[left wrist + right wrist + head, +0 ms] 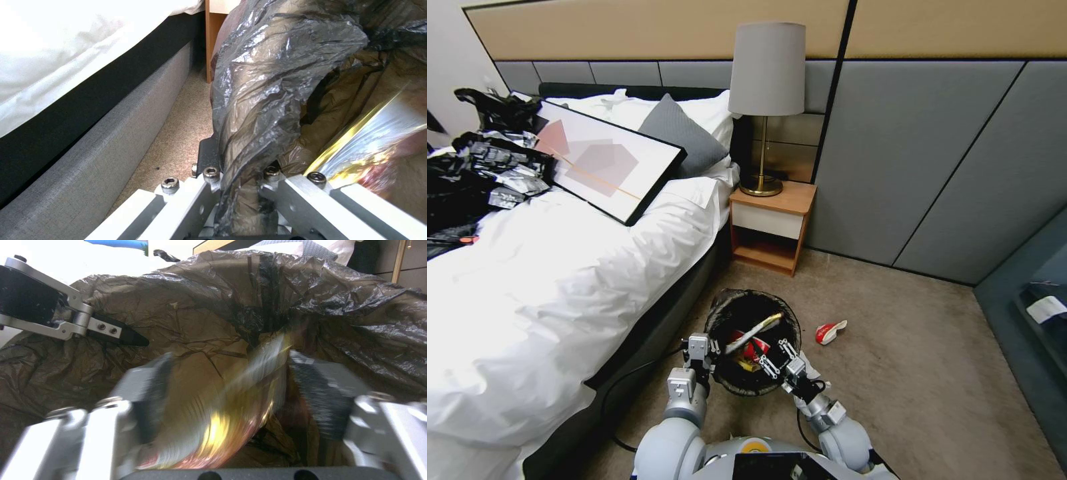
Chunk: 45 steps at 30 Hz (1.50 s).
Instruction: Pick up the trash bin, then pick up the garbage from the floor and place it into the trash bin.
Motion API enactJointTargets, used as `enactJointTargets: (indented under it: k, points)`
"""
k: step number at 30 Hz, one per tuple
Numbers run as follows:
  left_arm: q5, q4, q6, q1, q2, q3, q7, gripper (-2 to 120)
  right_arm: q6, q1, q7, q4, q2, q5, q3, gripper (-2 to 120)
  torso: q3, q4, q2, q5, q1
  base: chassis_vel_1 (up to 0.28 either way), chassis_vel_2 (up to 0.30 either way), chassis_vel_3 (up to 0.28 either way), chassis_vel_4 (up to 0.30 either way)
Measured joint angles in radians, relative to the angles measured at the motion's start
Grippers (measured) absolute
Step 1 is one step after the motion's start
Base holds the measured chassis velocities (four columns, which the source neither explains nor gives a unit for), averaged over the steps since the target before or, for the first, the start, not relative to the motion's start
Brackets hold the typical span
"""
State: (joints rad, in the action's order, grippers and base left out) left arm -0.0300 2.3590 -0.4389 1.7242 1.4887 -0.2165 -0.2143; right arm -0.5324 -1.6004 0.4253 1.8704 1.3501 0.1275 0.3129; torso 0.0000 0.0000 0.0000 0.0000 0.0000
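Observation:
The trash bin (720, 313), lined with a black bag, hangs just above the carpet beside the bed. My left gripper (702, 348) is shut on its near-left rim, and its fingers pinch the crumpled liner (249, 100). Over the bin's near-right edge my right gripper (776, 359) is open, fingers (149, 386) wide apart. A shiny yellow packet (231, 410) shows blurred between them, falling into the bin over red litter (752, 351). A red-and-white wrapper (830, 331) lies on the carpet to the right of the bin.
The bed (560, 287) with its grey base (102, 143) runs close along the bin's left side. A wooden nightstand (770, 227) with a lamp (767, 100) stands behind the bin. A black cable (620, 393) trails on the floor. Open carpet (920, 373) lies to the right.

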Motion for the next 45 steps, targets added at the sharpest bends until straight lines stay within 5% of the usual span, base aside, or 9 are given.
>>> enactJointTargets:
  k: [12,19,28,33,45]
  points:
    - [-0.001,0.0,0.0,-0.001,-0.004,0.002,-0.002,0,-0.017,-0.042,0.005,0.079,-0.009,-0.014,0.021,112,0.0,0.0,0.0,0.0,0.0,0.0,0.0,0.0,0.0]
    - [0.0,0.001,0.001,0.0,-0.006,-0.003,-0.003,0,-0.05,-0.085,-0.026,0.236,0.011,-0.023,0.067,114,0.0,0.0,0.0,0.0,0.0,0.0,0.0,0.0,0.0]
    - [0.0,0.001,0.004,0.001,-0.003,-0.015,-0.003,0,-0.051,-0.152,-0.304,0.38,0.082,-0.117,0.208,107,0.0,0.0001,0.0,0.0,0.0,0.0,0.0,0.0,0.0]
    - [0.001,-0.001,0.006,0.0,0.002,-0.021,-0.003,0,-0.066,-0.224,-0.451,0.385,0.136,-0.119,0.262,100,0.0,-0.0001,0.0,0.0,0.0,0.0,0.0,0.0,0.0]
    - [0.001,0.0,0.009,0.0,0.01,-0.031,-0.005,0,-0.087,-0.252,-0.554,0.29,0.24,-0.149,0.285,100,0.0,0.0,0.0,0.0,0.0,0.0,0.0,0.0,0.0]
